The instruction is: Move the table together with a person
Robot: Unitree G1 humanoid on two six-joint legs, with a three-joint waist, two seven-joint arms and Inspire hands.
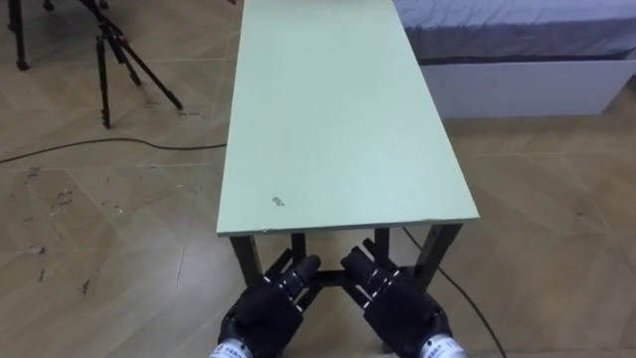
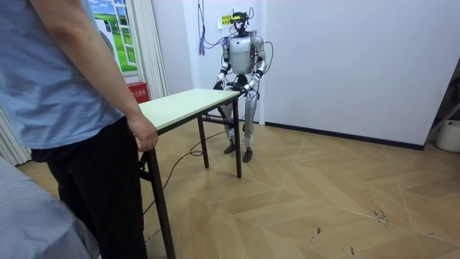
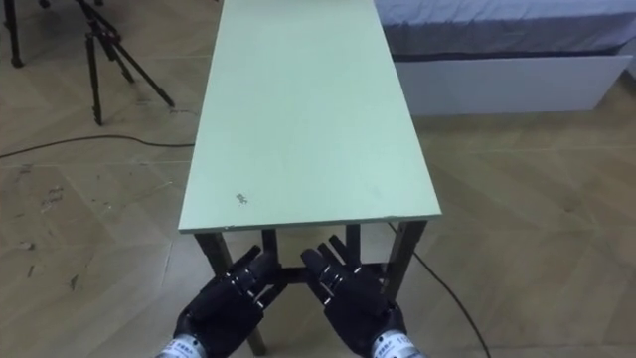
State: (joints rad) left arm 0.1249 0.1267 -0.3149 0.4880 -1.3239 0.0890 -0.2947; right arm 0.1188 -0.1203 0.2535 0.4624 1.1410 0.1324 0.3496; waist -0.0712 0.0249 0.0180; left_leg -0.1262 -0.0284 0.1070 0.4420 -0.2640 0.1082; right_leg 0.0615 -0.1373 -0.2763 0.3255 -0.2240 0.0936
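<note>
Pale green laminate tops the table (image 1: 338, 149), which in the left eye view runs away from the robot on dark legs. Just below the table's near edge, the left hand (image 1: 263, 310) and right hand (image 1: 402, 310) sit side by side. Their fingers are stretched forward and relaxed, holding nothing. I cannot tell whether the fingertips touch the underframe. A tripod (image 1: 109, 55) stands off the table's far left corner, and a bed (image 1: 517, 70) lies off its far right.

In the room view the table stands on the floor with all its legs down. The robot is upright at 1 end, and a person (image 2: 65, 108) at the other end has a hand (image 2: 142, 133) on the table's edge.

The right eye view shows the same 2 hands, loose under the near edge.

The main risk, as I judge it, is a lift that starts before the fingers curl under the edge, so the robot's end slips or drops. If the 2 carriers rise unevenly, the top would tilt. Swinging the far end sideways could strike the tripod or the bed, so only the lengthwise path looks free.
</note>
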